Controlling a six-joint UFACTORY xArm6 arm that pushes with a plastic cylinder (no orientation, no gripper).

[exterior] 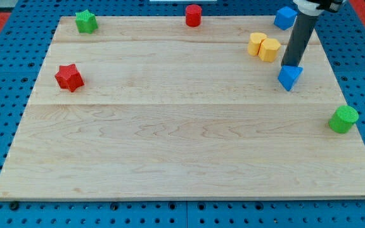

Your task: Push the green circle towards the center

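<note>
My tip (290,66), the lower end of a straight dark rod, stood at the view's upper right, touching or just behind the top of a blue angular plastic block (289,77). I carry no jaws, so nothing was open or closed and nothing was held; the rod can only shove. The green round plastic block (343,119), the task's circle, sat at the right edge of the pale wooden board (170,145), below and to the right of my tip and well apart from the middle.

To do the step well, I judged that I should travel round the blue angular block, come down along the board's right edge, and set my tip on the far right side of the green circle, so that a straight push leftward would carry it to the centre. A push off its middle line could let it roll aside.

Two yellow blocks (263,46) lay touching each other left of my rod, near enough to avoid.

No container showed anywhere on the board
</note>
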